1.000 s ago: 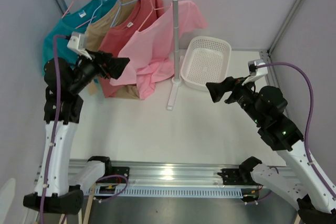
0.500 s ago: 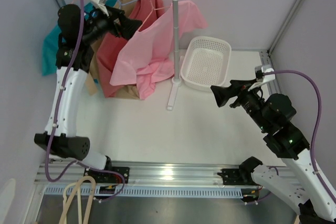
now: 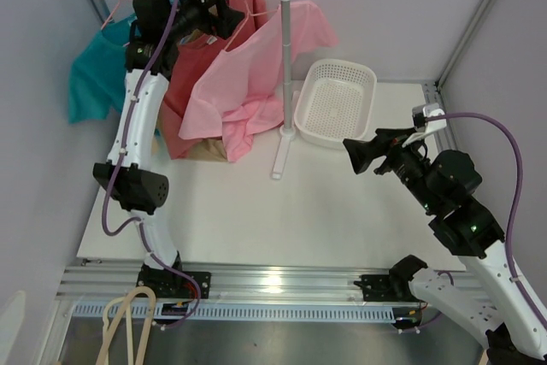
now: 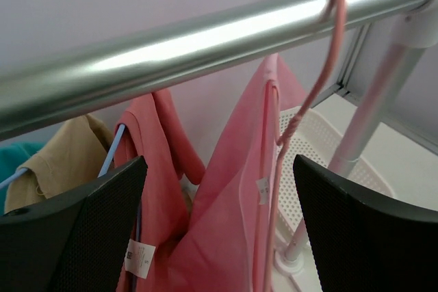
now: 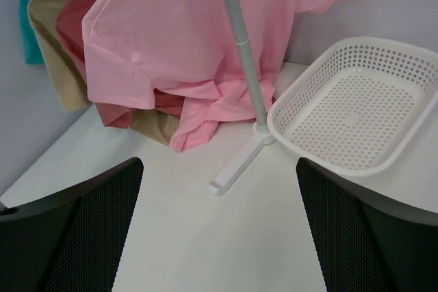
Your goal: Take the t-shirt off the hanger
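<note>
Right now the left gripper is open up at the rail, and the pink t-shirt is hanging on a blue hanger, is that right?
Not quite. The pink t-shirt hangs on a pink hanger, not a blue one; the left wrist view shows its pink hook over the rail. The rest holds: the left gripper is open up at the rail.

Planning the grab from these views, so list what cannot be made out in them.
- Pink hanger: its arms sit partly inside the pink t-shirt in every view; only the hook, neck and parts of the arms show.
- Tan shirt: mostly covered by the red shirt in all views.
- Label on the red shirt, left wrist view: print too small to read.
- Basket, right wrist view: right end cut off by the frame edge.
</note>
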`<state>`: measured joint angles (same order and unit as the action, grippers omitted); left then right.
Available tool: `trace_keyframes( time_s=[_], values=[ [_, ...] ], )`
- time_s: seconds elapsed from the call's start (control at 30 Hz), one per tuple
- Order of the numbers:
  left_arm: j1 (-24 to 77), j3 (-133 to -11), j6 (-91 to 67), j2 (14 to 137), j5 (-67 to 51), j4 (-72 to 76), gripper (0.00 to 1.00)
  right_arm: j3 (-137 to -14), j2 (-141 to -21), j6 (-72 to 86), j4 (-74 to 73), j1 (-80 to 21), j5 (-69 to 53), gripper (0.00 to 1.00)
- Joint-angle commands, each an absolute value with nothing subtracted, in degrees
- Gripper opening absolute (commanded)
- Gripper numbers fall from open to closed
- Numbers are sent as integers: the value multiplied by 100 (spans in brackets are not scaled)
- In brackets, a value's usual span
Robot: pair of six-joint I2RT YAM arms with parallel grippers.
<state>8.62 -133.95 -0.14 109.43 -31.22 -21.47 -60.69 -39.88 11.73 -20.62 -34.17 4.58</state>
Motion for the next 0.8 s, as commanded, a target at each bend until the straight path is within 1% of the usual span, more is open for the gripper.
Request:
trace_keyframes(
  time_s=[0.0,0.3,0.33,0.37,0.43,0.47,0.53,0.57,0.63,0.7,0.73,0.77],
  values=[
    [1037,-13518,455,11048,-2936,-1829,93,-6346,-4051,1002,-2109,-3428,510,99],
    [1248,-13544,501,11346,-2944,-1415,94,-6328,-4289,1002,-1987,-3428,510,99],
    [1283,-13553,510,11373,-2918,-1389,93,-6319,-4306,1002,-1986,-3428,510,99],
    [1301,-13561,510,11408,-2857,-1380,89,-6311,-4333,1011,-1969,-3428,501,99],
    [1327,-13631,501,11513,-2795,-1371,87,-6293,-4333,1002,-1978,-3428,510,99],
    [1336,-13623,492,11531,-2778,-1328,80,-6284,-4324,1011,-1969,-3419,510,100],
    [1354,-13623,483,11601,-2795,-1292,72,-6258,-4307,993,-1969,-3428,536,100],
    [1362,-13614,466,11628,-2786,-1266,67,-6267,-4289,1002,-1986,-3419,554,99],
    [1371,-13623,448,11689,-2742,-1204,64,-6267,-4280,976,-2004,-3428,580,100],
    [1380,-13623,440,11716,-2716,-1187,59,-6284,-4263,984,-2013,-3419,598,100],
    [1397,-13614,439,11725,-2681,-1152,47,-6284,-4254,984,-2021,-3419,606,100],
    [1406,-13632,448,11725,-2663,-1134,40,-6275,-4245,976,-2021,-3419,598,100]
  ],
)
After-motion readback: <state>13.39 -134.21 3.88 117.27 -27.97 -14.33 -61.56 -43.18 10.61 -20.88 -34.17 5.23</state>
